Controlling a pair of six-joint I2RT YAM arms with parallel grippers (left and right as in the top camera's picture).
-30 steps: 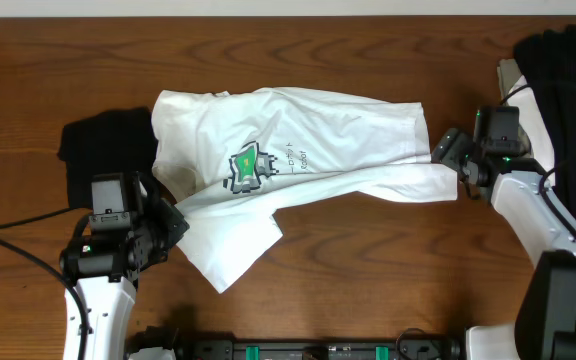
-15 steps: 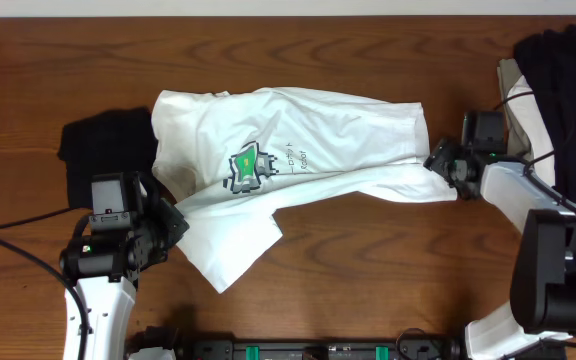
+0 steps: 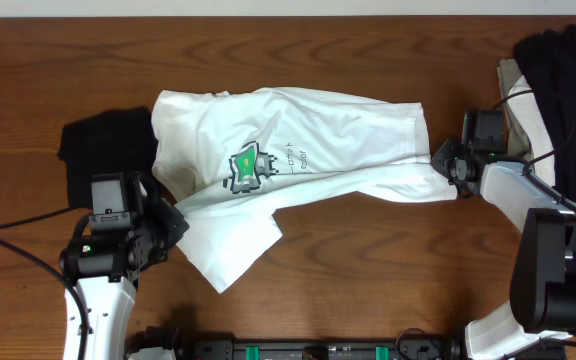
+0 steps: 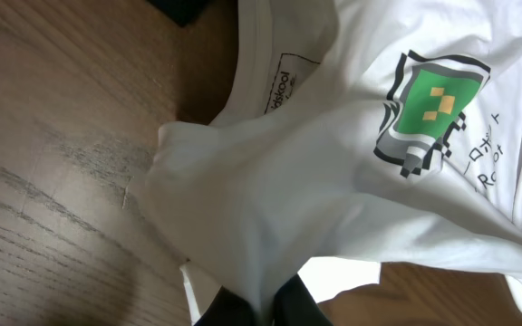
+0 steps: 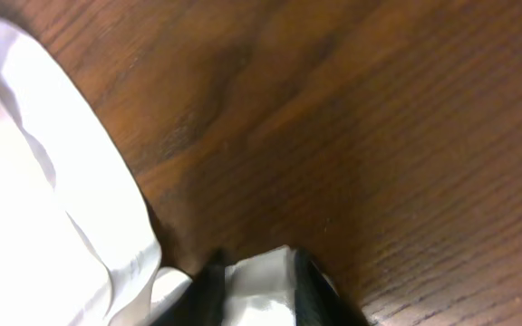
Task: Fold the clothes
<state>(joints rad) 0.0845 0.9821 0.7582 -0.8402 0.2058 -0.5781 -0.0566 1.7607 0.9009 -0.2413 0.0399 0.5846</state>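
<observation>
**Both pincers gripping the white T-shirt on the counter**

A white short-sleeved fabric T-shirt is lying crumpled across the middle of the brown wooden counter. Its green-and-yellow chest print is facing up.

The left pincer is sitting at the shirt's lower left. It is clamping a bunched fold of the white fabric between its dark fingers, as the left wrist view shows.

The right pincer is resting at the shirt's right end. In the right wrist view its fingers are closing on a strip of the white cloth.

A folded black fabric garment is lying on the counter just left of the shirt, touching its edge. A heap of black and beige clothes is sitting at the far right edge, behind the right arm.
</observation>
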